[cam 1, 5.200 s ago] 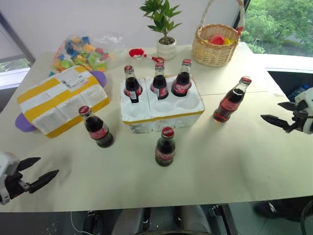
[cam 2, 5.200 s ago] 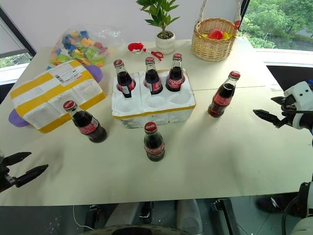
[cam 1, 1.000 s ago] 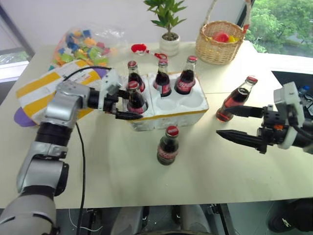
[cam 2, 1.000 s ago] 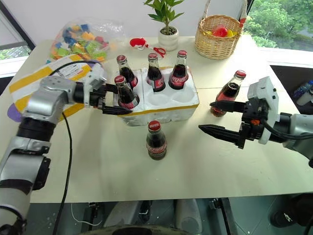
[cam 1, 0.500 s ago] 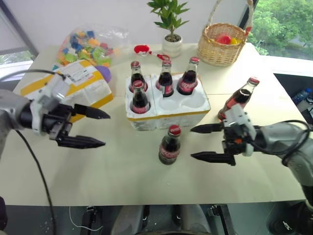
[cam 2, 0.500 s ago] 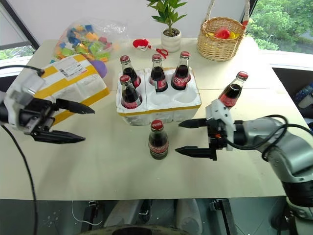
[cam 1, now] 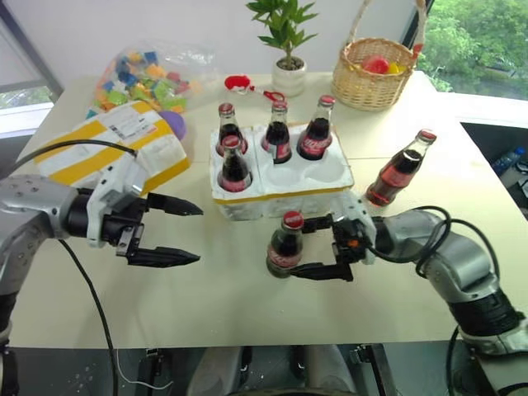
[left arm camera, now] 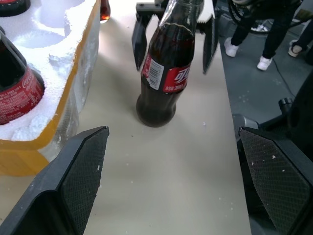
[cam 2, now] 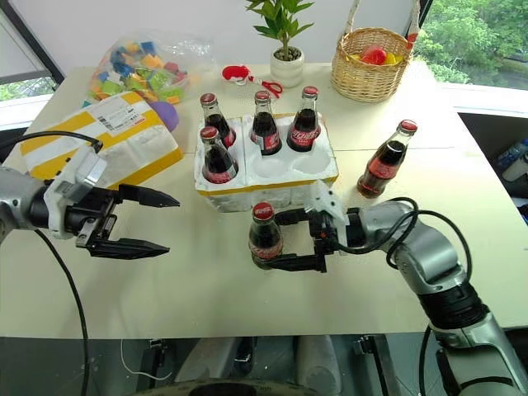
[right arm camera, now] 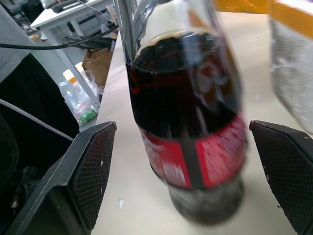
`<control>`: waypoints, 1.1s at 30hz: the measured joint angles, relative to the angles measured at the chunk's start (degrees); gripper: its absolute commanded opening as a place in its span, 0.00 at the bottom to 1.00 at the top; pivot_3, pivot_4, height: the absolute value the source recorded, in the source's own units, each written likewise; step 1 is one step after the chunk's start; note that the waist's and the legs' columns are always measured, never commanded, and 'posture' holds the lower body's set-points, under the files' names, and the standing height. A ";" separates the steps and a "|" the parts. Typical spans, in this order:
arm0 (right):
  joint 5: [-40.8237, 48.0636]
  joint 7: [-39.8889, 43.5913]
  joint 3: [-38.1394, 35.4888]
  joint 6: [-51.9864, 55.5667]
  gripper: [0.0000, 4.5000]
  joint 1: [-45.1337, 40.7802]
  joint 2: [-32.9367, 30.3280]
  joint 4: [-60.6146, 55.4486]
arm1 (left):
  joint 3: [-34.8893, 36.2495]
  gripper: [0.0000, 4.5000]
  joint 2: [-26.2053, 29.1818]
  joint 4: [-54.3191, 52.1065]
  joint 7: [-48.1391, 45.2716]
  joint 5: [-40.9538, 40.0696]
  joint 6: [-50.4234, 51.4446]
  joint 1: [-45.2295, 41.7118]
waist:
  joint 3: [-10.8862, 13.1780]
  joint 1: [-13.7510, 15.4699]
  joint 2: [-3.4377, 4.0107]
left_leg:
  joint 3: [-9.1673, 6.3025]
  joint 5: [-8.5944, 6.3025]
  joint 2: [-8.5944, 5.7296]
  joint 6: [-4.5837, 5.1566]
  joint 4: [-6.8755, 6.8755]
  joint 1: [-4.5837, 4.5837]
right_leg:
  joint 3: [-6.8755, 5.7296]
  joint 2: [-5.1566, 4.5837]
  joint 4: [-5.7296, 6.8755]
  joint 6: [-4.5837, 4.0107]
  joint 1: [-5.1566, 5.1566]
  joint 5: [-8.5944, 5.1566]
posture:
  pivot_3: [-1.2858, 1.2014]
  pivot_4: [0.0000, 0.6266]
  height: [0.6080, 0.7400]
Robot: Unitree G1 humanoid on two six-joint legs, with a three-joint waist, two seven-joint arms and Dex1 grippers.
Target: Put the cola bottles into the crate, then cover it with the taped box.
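The right gripper (cam 2: 295, 241) is spread wide around the front cola bottle (cam 2: 265, 236) — 1 finger on each side, not pinching; left gripper (cam 2: 157, 223) spread, empty.

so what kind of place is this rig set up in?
Probably an indoor lab or office test area: a plain table staged with props beside a window onto trees, another work table cluttered with cables, and a person's legs nearby.
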 measured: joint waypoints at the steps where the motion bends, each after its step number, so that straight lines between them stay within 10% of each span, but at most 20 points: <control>1: -0.46 -0.46 0.49 -0.07 1.00 -0.11 0.95 0.27 | -0.02 0.98 0.00 0.03 0.12 0.00 -0.05 -0.03 | 0.00 -0.01 0.00 | 0.00 0.01 0.00 -0.01 0.00 0.00 | 0.01 0.00 0.02 0.00 -0.01 0.00 | 0.52 0.24 0.94; 3: -1.61 -1.92 1.30 -0.15 1.00 -0.27 2.82 1.11 | -0.09 0.98 0.00 0.13 0.34 -0.02 -0.09 -0.25 | 0.00 0.03 0.00 | 0.00 0.04 -0.01 -0.06 0.00 0.00 | 0.00 0.00 0.07 0.00 -0.03 0.00 | 0.52 0.24 0.94; 8: -1.66 -4.08 0.62 0.29 0.63 -0.88 5.30 2.66 | -0.29 1.00 -0.19 0.27 0.97 -0.33 -0.10 -1.14 | 0.00 0.05 0.00 | 0.00 0.18 -0.05 -0.31 0.00 0.00 | 0.01 -0.02 0.12 0.00 -0.04 0.00 | 0.52 0.24 0.94; 16: 5.78 -3.00 -4.32 7.29 0.63 -1.58 2.05 -0.28 | -1.52 1.00 -1.21 1.99 1.14 -0.38 -0.87 -2.64 | 0.02 -0.01 0.02 | -0.01 0.11 -0.05 -0.18 0.00 -0.04 | 0.02 -0.01 0.19 -0.01 -0.13 0.00 | 0.52 0.24 0.94; 23: 16.59 -8.65 -15.07 13.90 0.63 -19.74 3.18 1.91 | -2.52 1.00 -1.98 2.86 2.15 -0.31 -1.76 -4.42 | 0.05 -0.29 0.04 | -0.01 0.10 -0.03 -0.17 -0.08 -0.05 | 0.04 -0.01 0.32 -0.03 -0.25 -0.02 | 0.52 0.24 0.94; 33: 1.56 -12.41 -7.33 7.14 0.63 -28.87 7.66 21.14 | -2.53 1.00 -4.78 3.72 4.85 -0.44 -2.41 -4.66 | 0.04 -0.36 0.03 | 0.01 0.29 -0.10 -0.46 -0.10 -0.13 | 0.04 -0.04 0.41 -0.04 -0.35 -0.02 | 0.52 0.24 0.94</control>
